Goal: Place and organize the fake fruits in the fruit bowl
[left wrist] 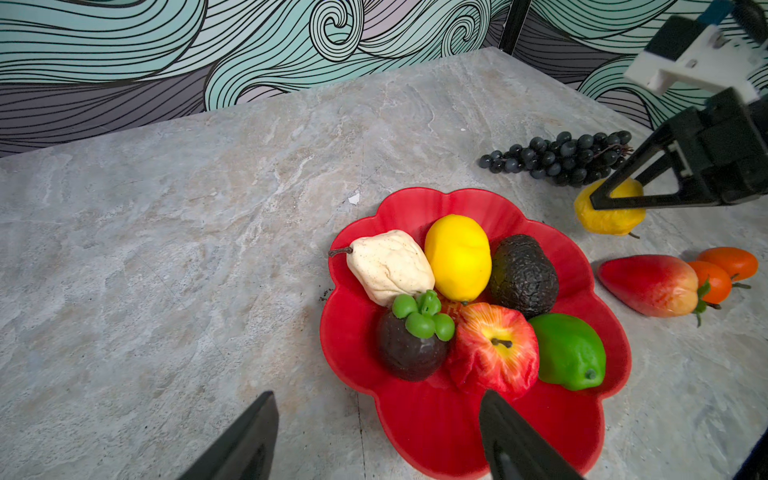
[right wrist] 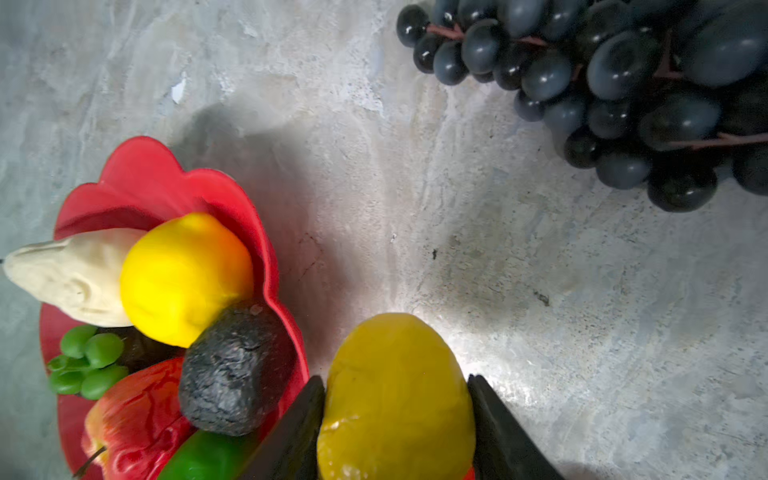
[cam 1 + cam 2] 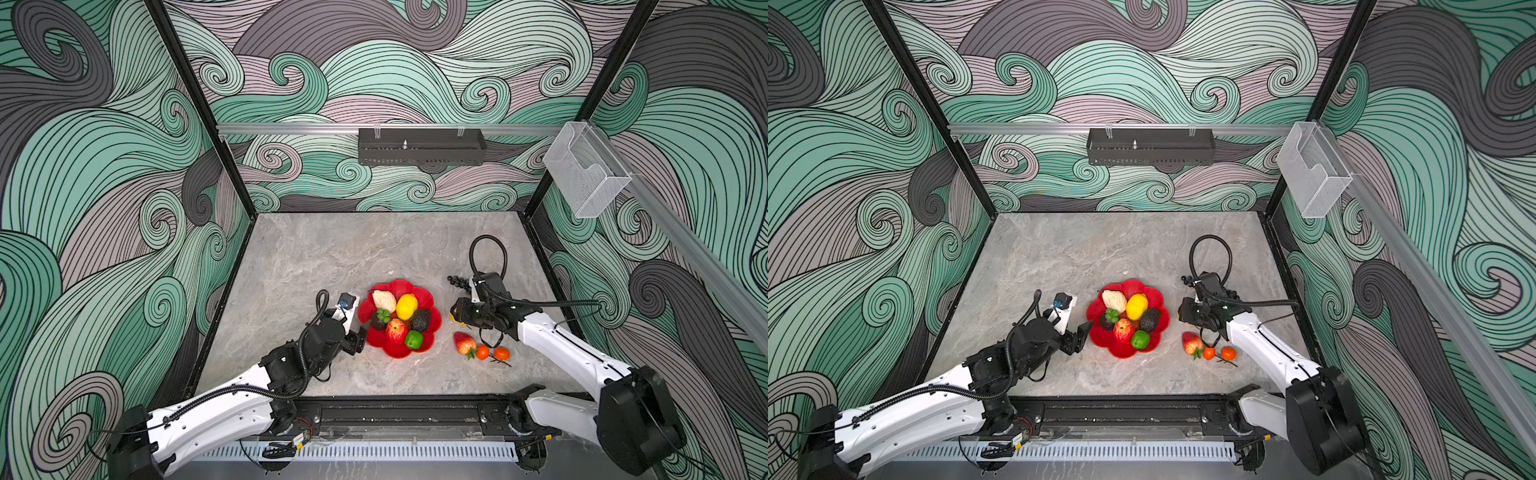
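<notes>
Right gripper (image 2: pixel 395 377), mid-pickup, pinches the dull-yellow plastic lemon (image 2: pixel 395 424) beside the scalloped red plastic bowl (image 2: pixel 137 166); next, lift over its rim.

The red scalloped fruit bowl (image 1: pixel 436 424) holds cream piece (image 1: pixel 390 266), lemon (image 1: pixel 457 257), avocado (image 1: pixel 523 274), mangosteen (image 1: pixel 409 349), apple (image 1: pixel 494 349), lime (image 1: pixel 569 351). Beside it are a second lemon (image 1: pixel 606 218), grapes (image 1: pixel 557 160), strawberry (image 1: pixel 648 284), tangerines (image 1: pixel 729 262).

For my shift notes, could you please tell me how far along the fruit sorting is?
Done: six fruits sit in the bowl, among them lemon, avocado, apple and lime. In hand: the right hand grips a second lemon beside the bowl. Still to go: grapes, strawberry and two tangerines lie outside.
</notes>
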Robot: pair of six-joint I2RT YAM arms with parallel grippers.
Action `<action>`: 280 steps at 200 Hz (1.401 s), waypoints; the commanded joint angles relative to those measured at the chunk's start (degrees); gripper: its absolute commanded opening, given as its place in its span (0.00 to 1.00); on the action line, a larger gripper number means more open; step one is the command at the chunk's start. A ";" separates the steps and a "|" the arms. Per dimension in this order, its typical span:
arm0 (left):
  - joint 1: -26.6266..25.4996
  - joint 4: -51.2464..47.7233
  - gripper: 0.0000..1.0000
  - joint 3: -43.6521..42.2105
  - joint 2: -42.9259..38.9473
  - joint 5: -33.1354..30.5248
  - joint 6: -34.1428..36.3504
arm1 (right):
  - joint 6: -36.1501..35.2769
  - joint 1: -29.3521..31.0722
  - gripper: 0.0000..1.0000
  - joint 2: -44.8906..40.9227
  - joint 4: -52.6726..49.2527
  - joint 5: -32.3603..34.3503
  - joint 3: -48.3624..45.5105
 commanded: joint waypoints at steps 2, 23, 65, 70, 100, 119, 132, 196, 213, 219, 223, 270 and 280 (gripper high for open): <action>0.81 0.27 0.78 2.09 0.92 0.40 -0.84 | -0.97 0.67 0.52 -2.48 0.06 -2.87 2.15; 0.91 1.07 0.82 3.78 2.61 2.85 -1.57 | -1.61 2.48 0.51 -4.17 -0.58 -5.04 3.62; 0.94 13.44 0.86 4.35 7.78 15.84 -2.32 | -1.58 9.57 0.51 -5.94 0.25 -9.45 6.56; 0.91 15.64 0.86 4.29 8.75 17.14 -1.87 | -1.45 10.60 0.51 -5.97 0.39 -9.76 6.91; 0.91 26.50 0.86 3.77 13.76 23.07 2.06 | -0.54 15.77 0.50 -5.66 1.80 -11.17 8.90; 0.91 29.24 0.87 4.28 15.53 26.28 5.17 | -0.96 18.43 0.50 -5.43 1.71 -11.29 10.20; 0.91 28.76 0.87 5.57 16.74 28.35 6.98 | -1.28 19.81 0.50 -5.50 1.94 -11.43 10.72; 0.91 31.32 0.85 6.63 19.63 35.81 10.48 | -3.00 24.94 0.50 -4.56 2.36 -11.80 12.34; 0.91 31.23 0.82 6.98 20.39 37.19 10.61 | -3.09 25.82 0.50 -4.27 2.32 -11.81 12.66; 0.87 31.17 0.81 6.99 20.58 37.51 10.61 | -3.03 26.07 0.50 -4.13 2.35 -11.84 12.78; 0.87 31.13 0.80 7.08 20.70 37.77 10.57 | -3.08 26.21 0.50 -4.04 2.33 -11.84 12.89; 0.84 30.32 0.65 7.42 21.18 38.71 11.60 | -3.07 27.76 0.50 -2.99 4.33 -11.78 13.72; 0.91 30.04 0.57 7.59 21.37 38.69 11.80 | -3.08 27.90 0.50 -2.83 4.36 -11.62 13.70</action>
